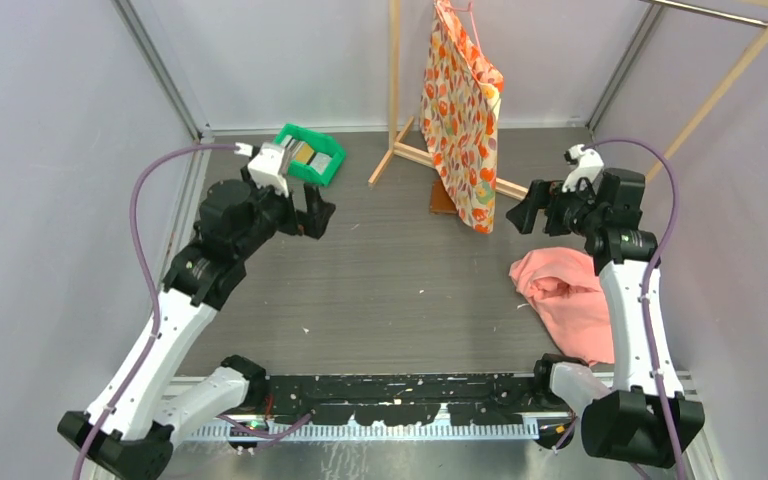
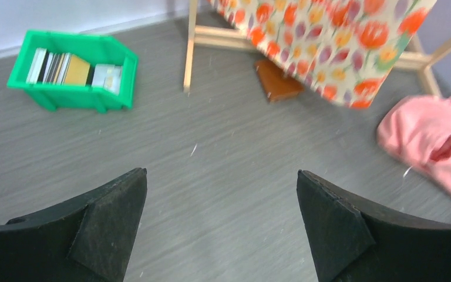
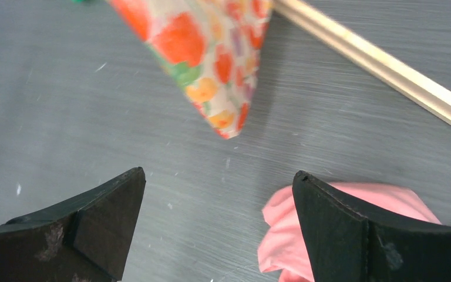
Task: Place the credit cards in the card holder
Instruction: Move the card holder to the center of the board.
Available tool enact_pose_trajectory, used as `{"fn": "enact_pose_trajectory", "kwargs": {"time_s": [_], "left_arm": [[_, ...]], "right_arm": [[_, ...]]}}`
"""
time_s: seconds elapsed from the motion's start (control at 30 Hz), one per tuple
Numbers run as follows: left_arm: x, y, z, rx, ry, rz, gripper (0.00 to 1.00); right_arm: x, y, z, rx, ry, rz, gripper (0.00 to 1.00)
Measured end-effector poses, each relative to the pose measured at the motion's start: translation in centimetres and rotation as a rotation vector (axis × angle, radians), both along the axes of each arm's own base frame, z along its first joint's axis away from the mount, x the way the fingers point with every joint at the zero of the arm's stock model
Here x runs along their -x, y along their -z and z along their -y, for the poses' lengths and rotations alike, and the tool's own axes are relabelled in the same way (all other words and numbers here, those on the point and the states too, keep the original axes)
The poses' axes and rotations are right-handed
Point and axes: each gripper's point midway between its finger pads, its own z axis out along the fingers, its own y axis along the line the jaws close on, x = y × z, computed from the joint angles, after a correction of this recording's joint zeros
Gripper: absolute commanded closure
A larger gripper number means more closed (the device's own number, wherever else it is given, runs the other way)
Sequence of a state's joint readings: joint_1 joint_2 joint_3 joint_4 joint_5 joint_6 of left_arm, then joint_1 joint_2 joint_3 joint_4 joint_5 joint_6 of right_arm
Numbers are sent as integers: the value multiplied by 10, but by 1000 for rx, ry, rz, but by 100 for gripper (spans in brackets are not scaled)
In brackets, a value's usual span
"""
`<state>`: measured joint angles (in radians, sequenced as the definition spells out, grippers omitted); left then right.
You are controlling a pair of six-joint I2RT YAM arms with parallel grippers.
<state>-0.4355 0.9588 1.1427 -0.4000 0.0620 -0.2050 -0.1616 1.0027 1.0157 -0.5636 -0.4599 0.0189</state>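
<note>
Left gripper [image 2: 221, 173] hangs over the bare table, jaws spread wide, nothing between them. Cards [image 2: 73, 69] stand packed on edge in the green bin [image 2: 70, 98], off at its 11 o'clock. Holder [image 2: 277, 82], brown, lies flat at 1 o'clock, partly tucked under the floral cloth [image 2: 329, 41]. Right gripper [image 3: 218, 173] is spread and empty too, with the floral tip at its 12 o'clock and the pink cloth [image 3: 279, 235] at 5 o'clock.
</note>
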Motion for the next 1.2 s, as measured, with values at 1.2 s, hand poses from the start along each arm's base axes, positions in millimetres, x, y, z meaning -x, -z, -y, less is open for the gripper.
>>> {"fn": "enact_pose_trajectory", "kwargs": {"time_s": [1.2], "left_arm": [[45, 125, -59, -256, -126, -159, 0]], "right_arm": [[-162, 186, -169, 688, -180, -321, 34]]}}
